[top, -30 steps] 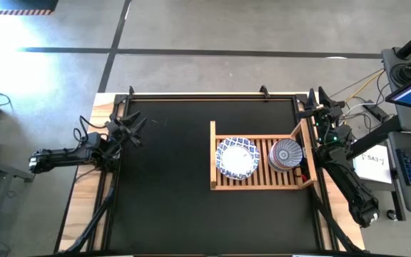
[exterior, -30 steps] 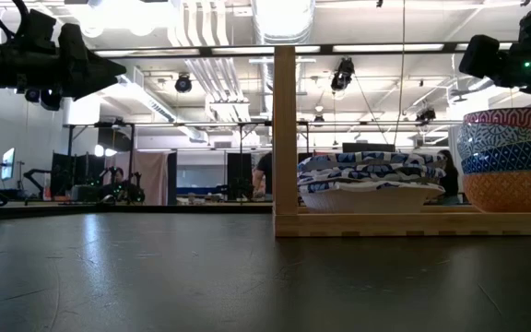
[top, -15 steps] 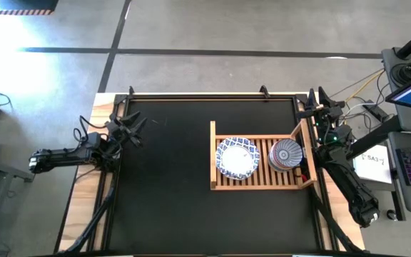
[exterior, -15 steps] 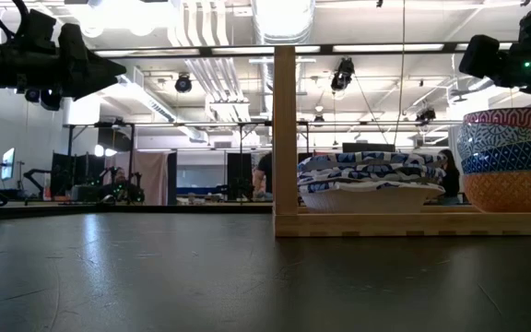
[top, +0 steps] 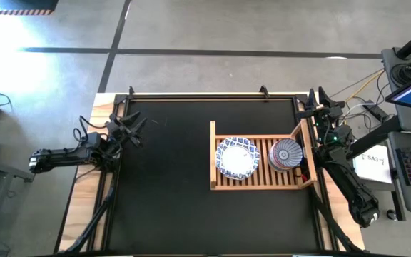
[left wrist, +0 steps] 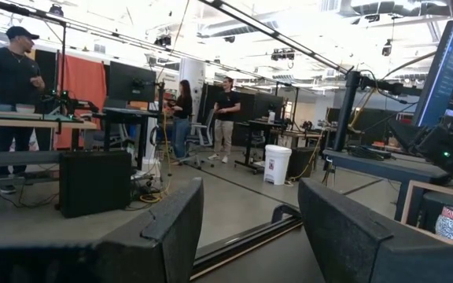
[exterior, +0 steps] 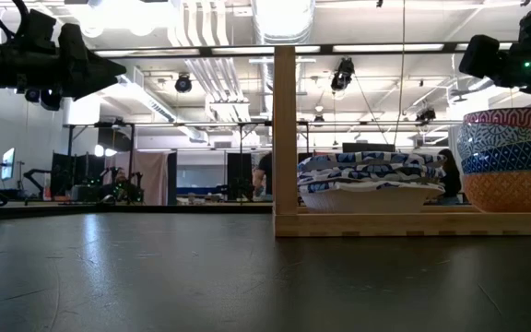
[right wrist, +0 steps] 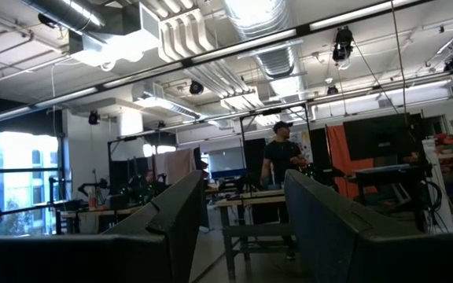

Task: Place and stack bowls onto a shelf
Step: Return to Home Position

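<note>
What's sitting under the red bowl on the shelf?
Under the red bowl sit three nested ones: grey-blue bowl, blue bowl, then orange-yellow bowl lowest, on the shelf. Their insides are hidden.

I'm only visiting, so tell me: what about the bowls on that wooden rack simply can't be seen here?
High view: the blue-and-white stack and the small-bowl stack on the shelf show only their tops, which hide the bowls beneath.
Low view: the picture's right edge cuts off the small-bowl stack.
Right wrist view: the open right gripper faces the room; no shelf shows.
</note>
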